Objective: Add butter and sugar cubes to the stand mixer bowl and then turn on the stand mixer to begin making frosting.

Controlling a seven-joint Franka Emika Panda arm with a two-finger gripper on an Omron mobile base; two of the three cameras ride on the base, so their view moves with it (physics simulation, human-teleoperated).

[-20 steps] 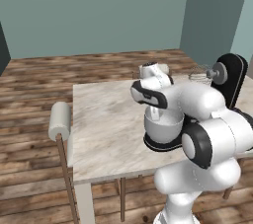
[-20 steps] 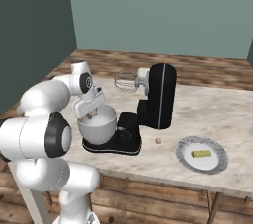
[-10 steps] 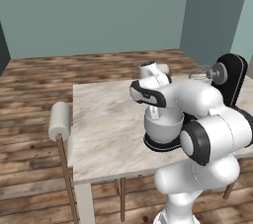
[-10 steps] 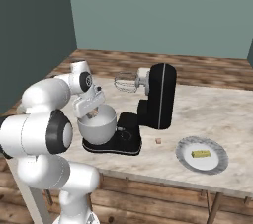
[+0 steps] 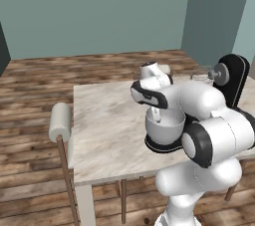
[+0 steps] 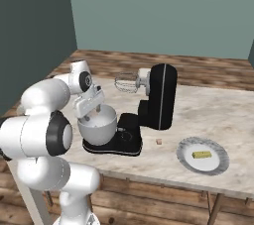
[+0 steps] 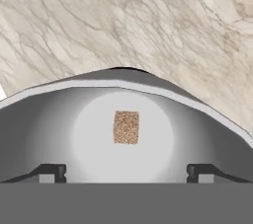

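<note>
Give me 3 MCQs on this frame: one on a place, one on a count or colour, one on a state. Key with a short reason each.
1. Where is the butter?
A. in the stand mixer bowl
B. on the plate
C. on the floor

2. How many sugar cubes lie inside the stand mixer bowl?
A. none
B. one
C. three

3. How does the gripper stand?
A. open, above the bowl
B. shut on the butter
C. shut on the whisk

Key:
1 B: the right base view shows the yellow stick lying on the plate, right of the stand mixer.
2 B: the hand view shows a single brown sugar cube on the bowl's bottom; another cube lies on the table beside the mixer's base.
3 A: in the hand view the fingertips sit wide apart with nothing between them, looking down into the bowl.
</note>
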